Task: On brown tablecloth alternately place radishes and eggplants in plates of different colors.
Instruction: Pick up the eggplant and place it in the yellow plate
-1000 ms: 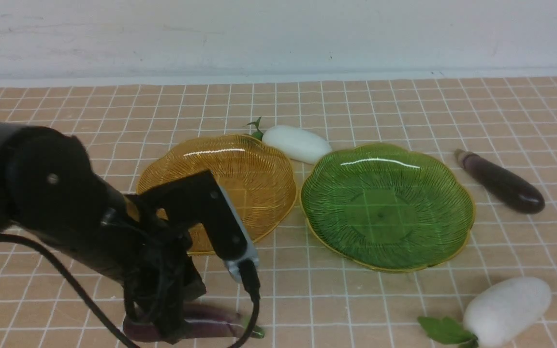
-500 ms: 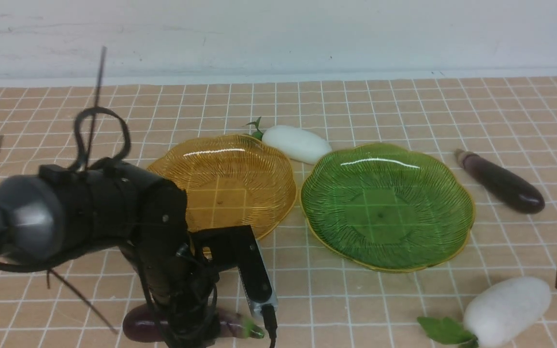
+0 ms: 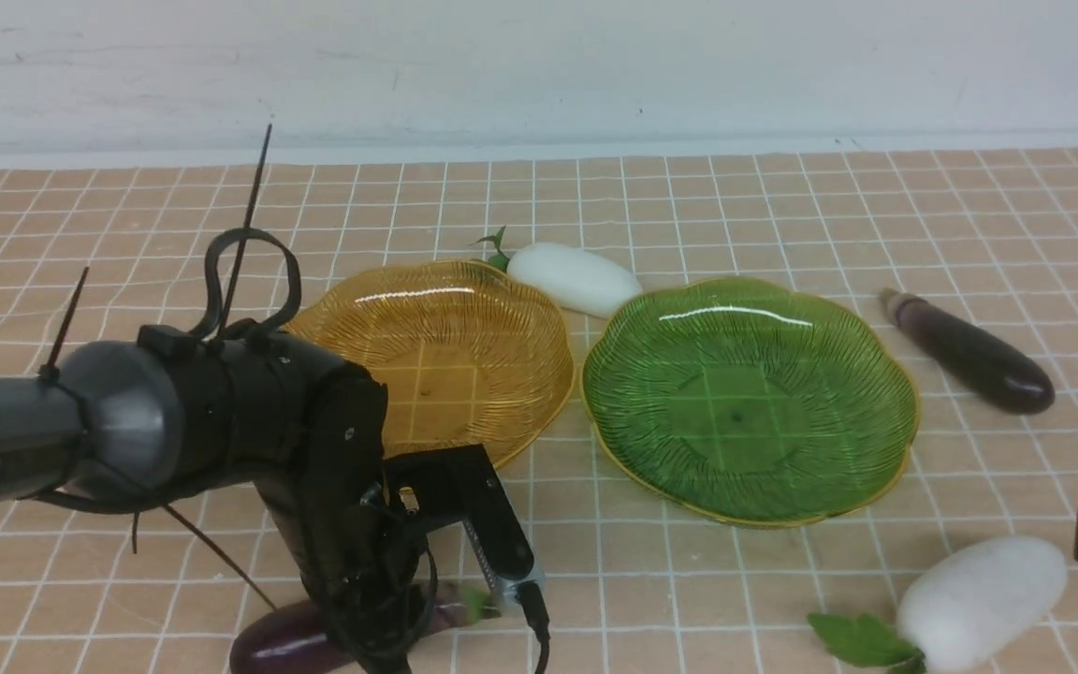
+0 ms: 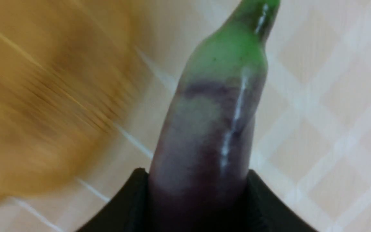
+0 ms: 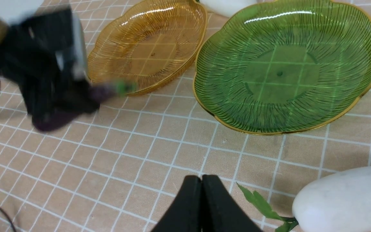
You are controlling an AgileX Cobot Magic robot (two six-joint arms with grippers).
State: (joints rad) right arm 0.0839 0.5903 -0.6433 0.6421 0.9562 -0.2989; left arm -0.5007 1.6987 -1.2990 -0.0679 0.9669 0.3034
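Since a second ago the left arm (image 3: 127,421) has raised and turned its wrist over the near eggplant (image 3: 272,644), and the fruit's green cap end now sits higher in the front view than it did.

- Left jaws: in the left wrist view both black jaws press against the eggplant's flanks, so I read this as a grasp on it. That view is motion-blurred.
- Right jaws: clenched, tips together, nothing in them. They hang at near right beside the near radish (image 3: 983,599).
- Near eggplant: at the near left of the brown tablecloth (image 3: 782,580). Its long axis runs left to right with the cap pointing right. The jaws take it across the middle of its body.
- Amber plate (image 3: 464,365): just beyond the eggplant, far and slightly right of it. It holds nothing, and the left arm is much the nearer one.
- Green plate (image 3: 745,402): also holds nothing.
- Far radish (image 3: 575,279) and far eggplant (image 3: 969,354): untouched on the cloth.

My judgement is that the coming move is a short carry away from me and a little rightward, high enough to clear the amber rim.
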